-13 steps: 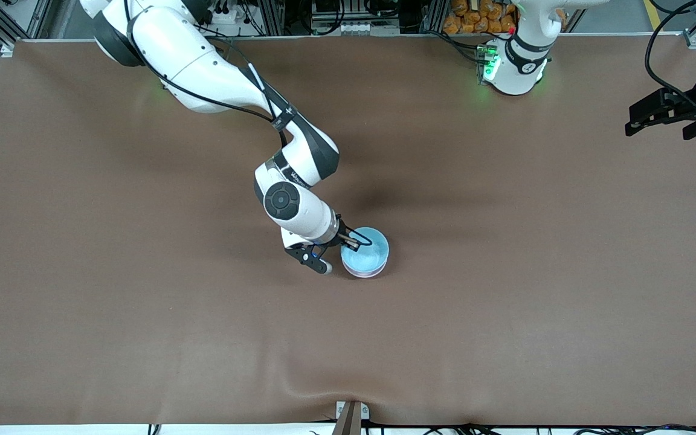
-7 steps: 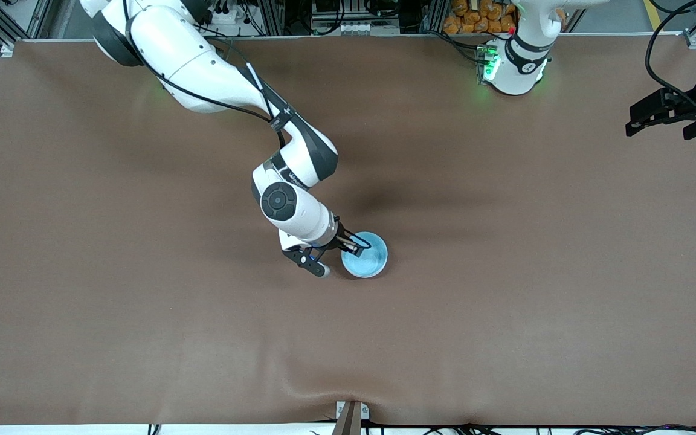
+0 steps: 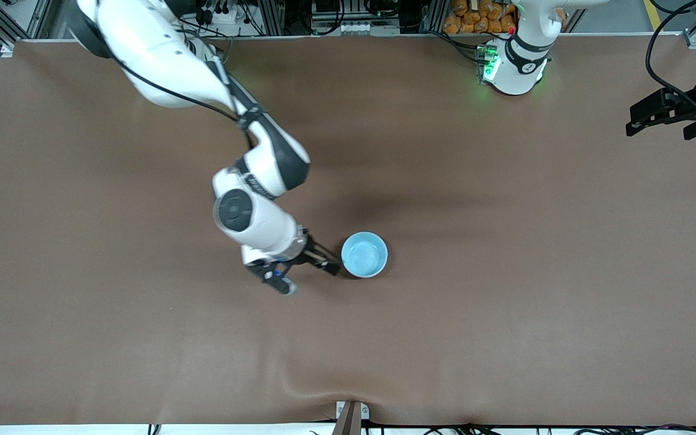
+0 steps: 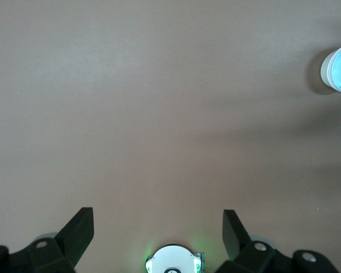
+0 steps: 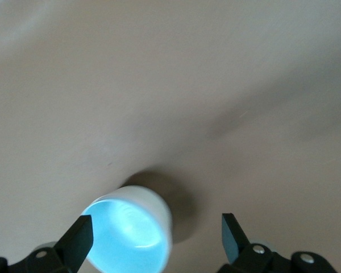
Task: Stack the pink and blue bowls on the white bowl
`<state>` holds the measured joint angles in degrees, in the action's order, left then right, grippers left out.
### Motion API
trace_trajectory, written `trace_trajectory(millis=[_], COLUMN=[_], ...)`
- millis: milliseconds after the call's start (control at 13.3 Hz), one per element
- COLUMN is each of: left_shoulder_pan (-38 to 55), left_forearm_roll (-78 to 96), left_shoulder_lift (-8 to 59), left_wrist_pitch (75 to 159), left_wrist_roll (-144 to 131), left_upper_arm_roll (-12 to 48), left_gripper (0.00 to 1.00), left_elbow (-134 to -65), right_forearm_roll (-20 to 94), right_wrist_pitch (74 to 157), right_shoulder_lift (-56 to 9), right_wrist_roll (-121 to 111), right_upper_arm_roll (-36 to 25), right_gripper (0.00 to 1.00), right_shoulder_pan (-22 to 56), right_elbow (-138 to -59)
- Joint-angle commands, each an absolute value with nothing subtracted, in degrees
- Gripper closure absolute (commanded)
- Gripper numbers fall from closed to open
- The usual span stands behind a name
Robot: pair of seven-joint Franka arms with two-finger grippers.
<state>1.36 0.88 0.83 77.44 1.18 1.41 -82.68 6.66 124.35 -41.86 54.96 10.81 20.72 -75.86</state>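
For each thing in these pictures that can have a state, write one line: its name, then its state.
blue bowl: upright, empty, topmost of the stack near the table's middle, not held.
white bowl: only its outer wall shows under the blue one.
right gripper: open, empty, beside the stack.
left gripper: open, empty, waiting at the left arm's end of the table.

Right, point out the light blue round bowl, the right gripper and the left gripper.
light blue round bowl [image 3: 364, 254], front view, on its inner bottom.
right gripper [image 3: 331, 264], front view, midway between its open fingertips, beside the bowl.
left gripper [image 3: 630, 119], front view, at its fingertips, waiting over the table's edge.
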Motion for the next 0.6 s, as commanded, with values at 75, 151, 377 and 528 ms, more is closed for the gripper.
trace_trajectory(millis=[75,151,377,528], left_shoulder_pan=[1.41,1.41,1.32,1.32], left_forearm_roll=[-0.53,-0.61,-0.53,-0.53], left_shoulder_lift=[0.79,0.79,0.79,0.79], left_wrist_pitch=[77.52,77.52,77.52,77.52], left_wrist_roll=[1.32,1.32,1.14,0.97], left_upper_arm_roll=[1.67,1.67,1.76,1.67], left_gripper=[0.0,0.0,0.0,0.0], left_elbow=[-82.35,-82.35,-82.27,-82.27], right_forearm_roll=[0.18,0.18,0.18,0.18], right_wrist_pitch=[121.12,119.72,111.03,107.41], right_shoulder_lift=[-32.1,-30.51,-26.03,-20.59], right_wrist_roll=[46.96,43.11,31.15,25.95], right_upper_arm_roll=[10.63,10.55,10.63,10.63], right_gripper=[0.0,0.0,0.0,0.0], right_shoulder_pan=[15.66,13.73,7.23,3.01], right_elbow=[-85.85,-87.09,-87.45,-91.3])
